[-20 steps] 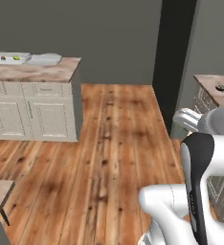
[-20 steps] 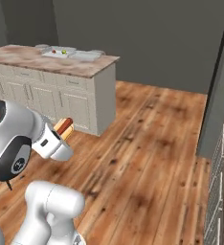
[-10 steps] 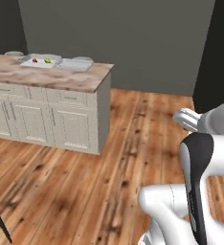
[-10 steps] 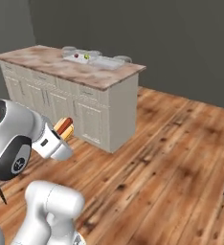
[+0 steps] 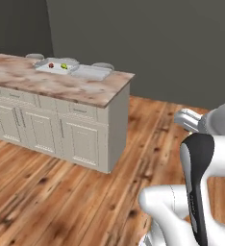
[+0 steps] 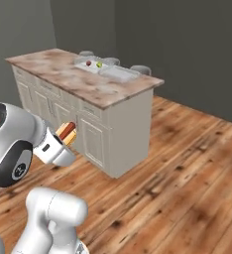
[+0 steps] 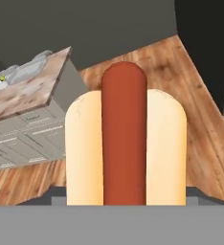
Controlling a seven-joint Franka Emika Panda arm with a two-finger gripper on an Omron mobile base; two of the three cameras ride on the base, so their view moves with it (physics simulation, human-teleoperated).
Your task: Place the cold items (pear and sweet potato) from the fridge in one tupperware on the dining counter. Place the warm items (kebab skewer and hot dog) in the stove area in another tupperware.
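My gripper [image 6: 64,137] is shut on a hot dog [image 6: 67,132], a red sausage in a pale bun, carried in the air in front of the arm. The hot dog [image 7: 126,143] stands upright close to the hand camera and hides the fingertips. Ahead is the dining counter [image 5: 81,93], a marble-topped island [image 6: 113,94]. One clear tupperware [image 5: 47,69] on it holds a reddish sweet potato [image 5: 51,65] and a green pear [image 5: 64,66]. A second tupperware [image 5: 91,73] lies just right of it; it looks empty. The kebab skewer is out of view.
White cabinet doors and drawers [image 5: 42,134] face me under the counter top. Round stool seats [image 5: 103,65] show behind the counter. Open wooden floor [image 6: 187,163] lies between the base and the island, with dark grey walls beyond.
The whole picture has shifted as the base turned and drove: the island now sits nearer and more central. My gripper still grips the hot dog in the same pose.
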